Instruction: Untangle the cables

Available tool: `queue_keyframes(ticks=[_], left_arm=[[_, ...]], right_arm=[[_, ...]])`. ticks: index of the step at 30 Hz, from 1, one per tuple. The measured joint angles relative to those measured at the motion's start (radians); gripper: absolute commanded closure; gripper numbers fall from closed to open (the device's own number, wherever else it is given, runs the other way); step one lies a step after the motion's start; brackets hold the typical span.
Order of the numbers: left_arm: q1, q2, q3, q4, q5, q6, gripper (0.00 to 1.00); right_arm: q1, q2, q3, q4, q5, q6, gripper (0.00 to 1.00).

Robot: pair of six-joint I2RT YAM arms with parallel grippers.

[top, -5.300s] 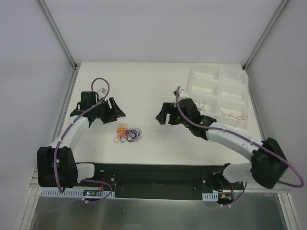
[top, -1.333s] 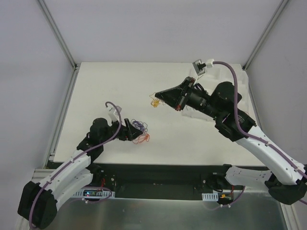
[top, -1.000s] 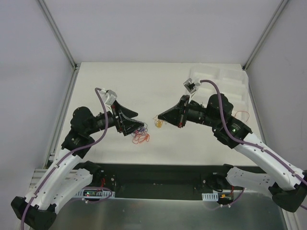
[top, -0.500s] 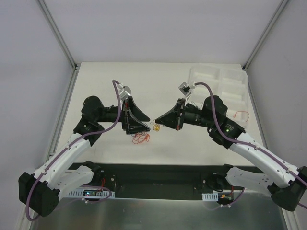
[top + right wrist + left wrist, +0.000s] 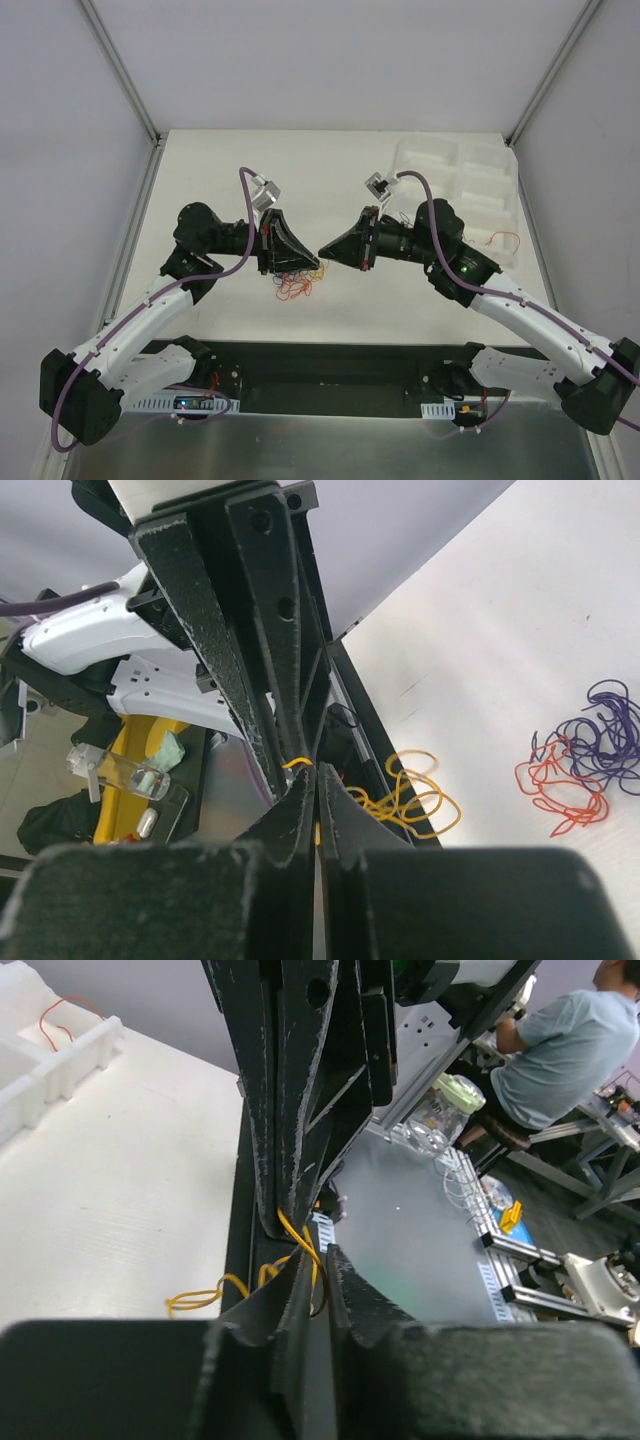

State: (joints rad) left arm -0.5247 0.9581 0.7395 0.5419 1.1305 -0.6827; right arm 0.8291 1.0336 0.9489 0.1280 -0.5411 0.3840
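The left gripper [image 5: 320,1257] is seen with its fingers drawn down to a thin slit, and a strand of the yellow-orange cable [image 5: 300,1238] is pinched between them. The right gripper [image 5: 316,778] is pressed together, and the same cable is nipped at its fingertips. The two grippers are held tip to tip above the table [image 5: 240,170], the left pointing right and the right pointing left, so that each is seen from the other's wrist camera as a black wedge coming down from the top. The rest of the yellow-orange cable is left hanging beside the meeting tips in a few loose loops, clear of the table.

Just below and to the left of the tips, a red cable [image 5: 548,780] and a purple-blue cable [image 5: 600,730] are laid on the table surface. They are touching and partly looped through one another, and neither is held. From the top view they are found just under the left gripper's fingers.

Farther out, a white compartmented tray [image 5: 500,160] is set at the far right corner of the table, well apart from the grippers. A second red cable [image 5: 500,240] is lodged in a compartment at its near right side. Beyond the table's near edge, a seated person [image 5: 560,1050] in a light shirt is caught in the left wrist view.
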Motion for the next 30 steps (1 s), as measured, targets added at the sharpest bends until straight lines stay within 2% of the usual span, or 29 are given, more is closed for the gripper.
queue_keyframes(ticks=[1,5,8,10,21,24,30], left_arm=[[0.0,0.0,0.0,0.002,0.003,0.001,1.0],[0.0,0.0,-0.002,0.0,0.004,0.003,1.0],[0.0,0.0,-0.002,-0.003,0.004,0.004,1.0],[0.0,0.0,-0.002,-0.008,0.004,0.006,1.0],[0.0,-0.001,-0.002,-0.009,0.003,0.008,1.0],[0.0,-0.003,-0.002,-0.015,-0.004,0.008,1.0],[0.002,-0.04,-0.002,-0.059,-0.047,0.002,1.0]], right_arm=[[0.0,0.0,0.0,-0.005,0.005,-0.005,1.0],[0.012,-0.005,0.0,-0.041,0.035,-0.043,0.98],[0.045,-0.008,0.0,-0.067,0.085,-0.08,0.84],[0.074,-0.008,0.0,-0.087,0.135,-0.108,0.78],[0.197,0.008,-0.007,-0.103,0.403,-0.182,0.76],[0.24,0.039,-0.006,-0.11,0.542,-0.19,0.66],[0.271,0.149,0.002,-0.22,0.887,-0.151,0.65]])
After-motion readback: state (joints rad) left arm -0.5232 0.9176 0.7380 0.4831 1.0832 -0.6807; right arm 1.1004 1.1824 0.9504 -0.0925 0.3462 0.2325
